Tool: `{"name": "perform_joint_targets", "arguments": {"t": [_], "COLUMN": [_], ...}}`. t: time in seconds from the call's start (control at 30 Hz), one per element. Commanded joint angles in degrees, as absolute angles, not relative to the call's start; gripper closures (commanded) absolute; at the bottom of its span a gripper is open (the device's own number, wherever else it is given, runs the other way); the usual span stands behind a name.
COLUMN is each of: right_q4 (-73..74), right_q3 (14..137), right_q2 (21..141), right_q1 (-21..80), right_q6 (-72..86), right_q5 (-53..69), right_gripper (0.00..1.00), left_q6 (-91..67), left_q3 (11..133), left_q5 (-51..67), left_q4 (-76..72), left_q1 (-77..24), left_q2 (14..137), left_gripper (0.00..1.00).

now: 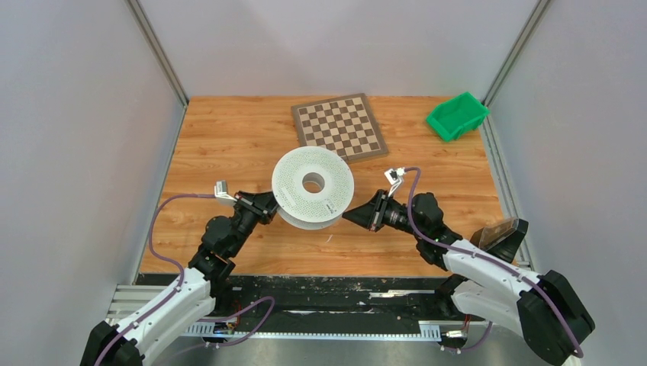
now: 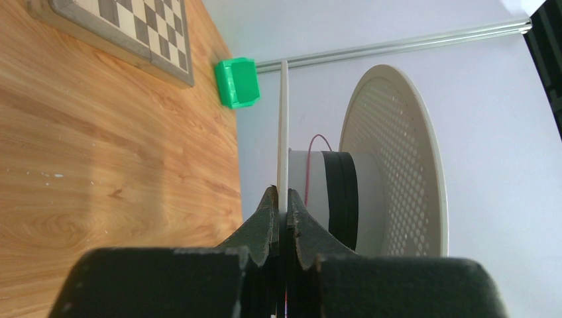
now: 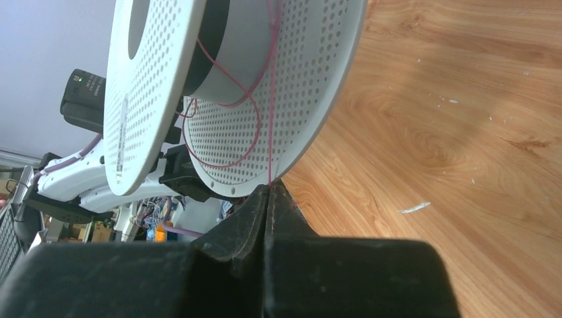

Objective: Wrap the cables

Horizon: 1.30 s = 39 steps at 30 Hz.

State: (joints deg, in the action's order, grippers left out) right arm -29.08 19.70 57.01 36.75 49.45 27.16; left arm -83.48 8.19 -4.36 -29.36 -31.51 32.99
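A white perforated spool (image 1: 313, 187) is held tilted above the table's middle. My left gripper (image 1: 271, 206) is shut on the rim of its lower flange (image 2: 283, 132), seen edge-on between the fingers in the left wrist view. The spool's core carries black winding (image 2: 344, 199) and a thin red cable (image 2: 311, 162). My right gripper (image 1: 352, 216) is at the spool's right side, shut on the red cable (image 3: 272, 99), which runs taut from the fingertips (image 3: 270, 191) up across the flange (image 3: 265, 106) to the core, with loose loops beside it.
A chessboard (image 1: 339, 126) lies behind the spool at the back. A green bin (image 1: 456, 116) stands at the back right corner. Grey walls close in the left, right and back sides. A small white scrap (image 3: 414, 208) lies on the wood.
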Motion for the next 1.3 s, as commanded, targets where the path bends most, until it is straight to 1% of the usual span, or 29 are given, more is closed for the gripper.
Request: {"name": "perform_joint_targets", "arguments": {"t": [0.0, 0.1, 0.23, 0.33, 0.53, 0.7, 0.83, 1.0, 1.1, 1.27], "right_q4": [-33.7, -36.0, -42.7, -48.5, -57.9, -65.2, -66.3, -64.6, -66.8, -65.0], "right_q3": [19.8, 19.8, 19.1, 18.4, 15.9, 15.8, 15.4, 15.5, 15.2, 15.2], "right_q2": [55.8, 54.6, 55.2, 57.1, 61.0, 64.8, 65.7, 65.3, 66.0, 64.4], "right_q1": [37.4, 37.6, 37.6, 37.6, 38.0, 38.0, 38.5, 41.3, 41.4, 41.3], "right_q6": [51.4, 54.1, 58.6, 62.4, 68.1, 70.9, 71.0, 67.0, 68.1, 71.0], "right_q5": [28.6, 28.9, 27.8, 26.5, 19.5, 19.0, 16.1, 12.0, 12.9, 16.4], "right_gripper": [1.0, 1.0, 1.0, 1.0, 1.0, 1.0, 1.0, 1.0, 1.0, 1.0], "left_q6": [-85.0, -84.5, -85.2, -85.6, -87.5, -88.0, -88.6, -90.6, -89.9, -89.6], "left_q3": [10.9, 11.1, 11.1, 11.0, 11.2, 10.8, 10.7, 10.7, 10.9, 10.6], "left_q5": [-4.7, -4.8, -5.0, -5.0, -5.2, -5.3, -5.3, -5.4, -6.2, -6.2], "left_q4": [-35.9, -36.0, -36.3, -36.6, -37.2, -37.8, -38.2, -39.2, -39.3, -39.0], "left_q1": [-31.6, -31.6, -31.6, -31.6, -31.6, -31.6, -31.6, -31.6, -31.6, -31.6], "left_q2": [32.3, 32.4, 32.6, 32.9, 33.5, 33.8, 34.0, 34.6, 34.6, 34.7], "left_gripper": [1.0, 1.0, 1.0, 1.0, 1.0, 1.0, 1.0, 1.0, 1.0, 1.0]}}
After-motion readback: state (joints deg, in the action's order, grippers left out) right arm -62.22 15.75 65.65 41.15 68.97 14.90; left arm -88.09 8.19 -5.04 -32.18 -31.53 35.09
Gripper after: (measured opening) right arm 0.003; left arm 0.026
